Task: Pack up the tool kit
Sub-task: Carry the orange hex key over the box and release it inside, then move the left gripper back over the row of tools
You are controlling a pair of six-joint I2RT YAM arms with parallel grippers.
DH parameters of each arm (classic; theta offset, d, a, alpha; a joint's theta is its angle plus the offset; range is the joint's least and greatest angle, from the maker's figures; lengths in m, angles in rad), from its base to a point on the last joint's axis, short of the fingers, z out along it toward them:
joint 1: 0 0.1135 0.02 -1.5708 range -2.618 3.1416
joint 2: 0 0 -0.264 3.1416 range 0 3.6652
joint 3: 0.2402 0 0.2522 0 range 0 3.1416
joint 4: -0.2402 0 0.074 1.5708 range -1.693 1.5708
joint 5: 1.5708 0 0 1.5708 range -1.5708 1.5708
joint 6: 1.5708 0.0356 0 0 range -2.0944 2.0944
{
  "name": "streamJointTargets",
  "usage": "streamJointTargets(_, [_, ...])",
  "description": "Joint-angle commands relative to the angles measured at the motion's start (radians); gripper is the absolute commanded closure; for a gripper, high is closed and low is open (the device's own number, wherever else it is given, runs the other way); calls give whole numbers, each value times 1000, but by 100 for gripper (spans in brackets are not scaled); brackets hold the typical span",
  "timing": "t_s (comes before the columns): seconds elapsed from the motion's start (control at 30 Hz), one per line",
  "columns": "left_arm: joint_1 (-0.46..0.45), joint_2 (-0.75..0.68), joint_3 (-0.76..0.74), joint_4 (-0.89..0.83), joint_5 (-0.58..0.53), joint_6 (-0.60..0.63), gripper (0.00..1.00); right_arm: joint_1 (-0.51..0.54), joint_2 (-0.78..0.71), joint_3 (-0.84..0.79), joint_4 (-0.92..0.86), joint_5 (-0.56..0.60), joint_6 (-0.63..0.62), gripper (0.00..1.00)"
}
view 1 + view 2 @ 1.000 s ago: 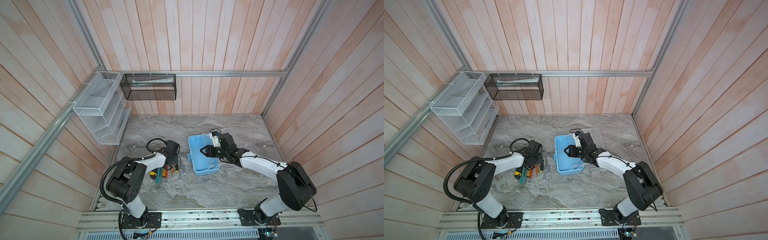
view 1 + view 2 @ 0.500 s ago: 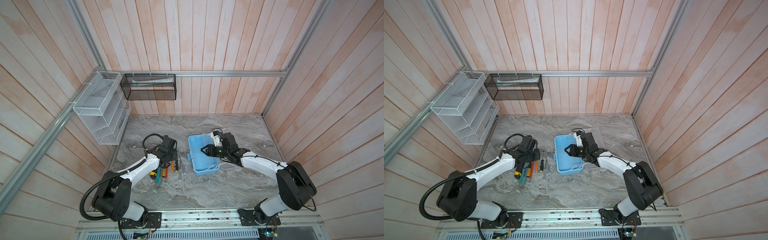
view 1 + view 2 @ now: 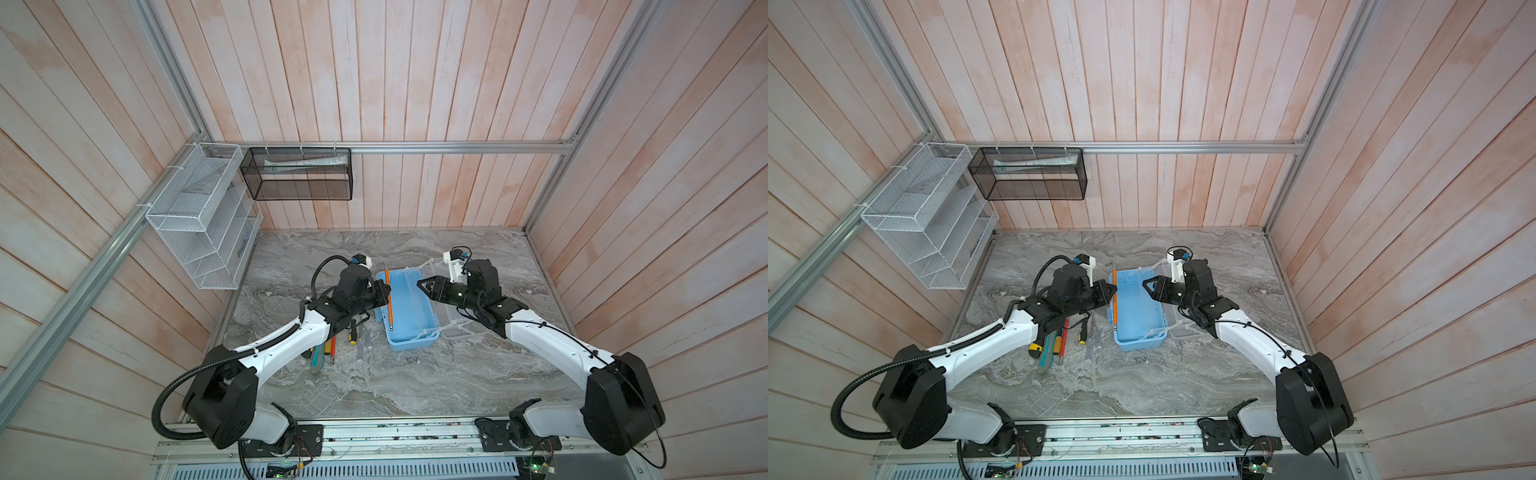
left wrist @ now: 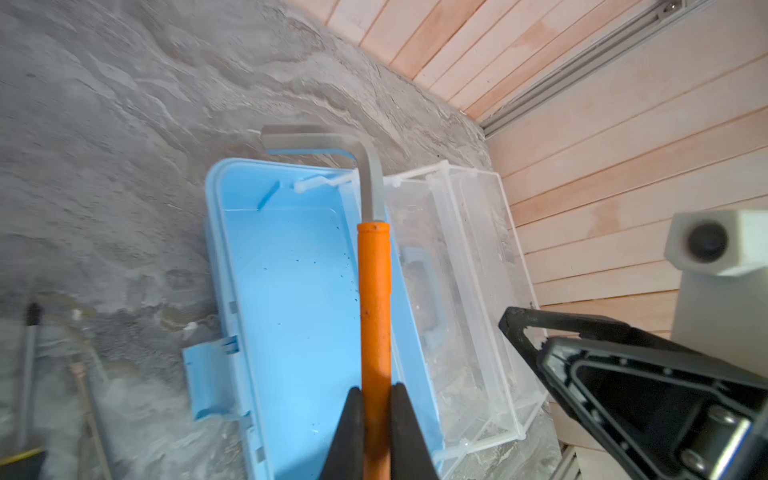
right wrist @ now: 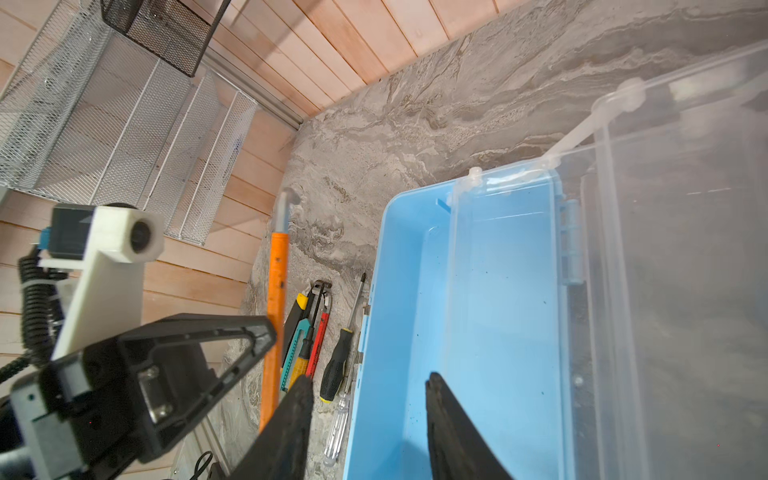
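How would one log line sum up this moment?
left pincer: shut on orange-handled tool above blue box | right pincer: open, empty | box: empty

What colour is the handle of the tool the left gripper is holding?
The handle is orange, clearest in the left wrist view.

2 white arms [image 3: 286,340], black joints [image 3: 220,399]
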Motion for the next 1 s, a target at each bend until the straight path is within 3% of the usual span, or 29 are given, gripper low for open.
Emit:
streamJointTargets(0.0, [-21, 72, 57, 112, 24, -43, 100, -5, -15, -12, -4, 5, 2, 55])
streamJointTargets(0.57, [-61, 315, 165, 87, 12, -27, 100, -16, 6, -47, 18, 0, -5, 55])
streamJointTargets(0.63, [-64, 329, 175, 83, 12, -23, 88, -16, 12, -48, 18, 2, -5, 54])
streamJointTargets(0.7, [-67, 336, 178, 81, 10, -19, 82, -17, 14, -47, 19, 1, -6, 54])
streamJointTargets(0.97, [-69, 333, 176, 67, -1, -13, 81, -18, 14, -46, 12, 3, -10, 54])
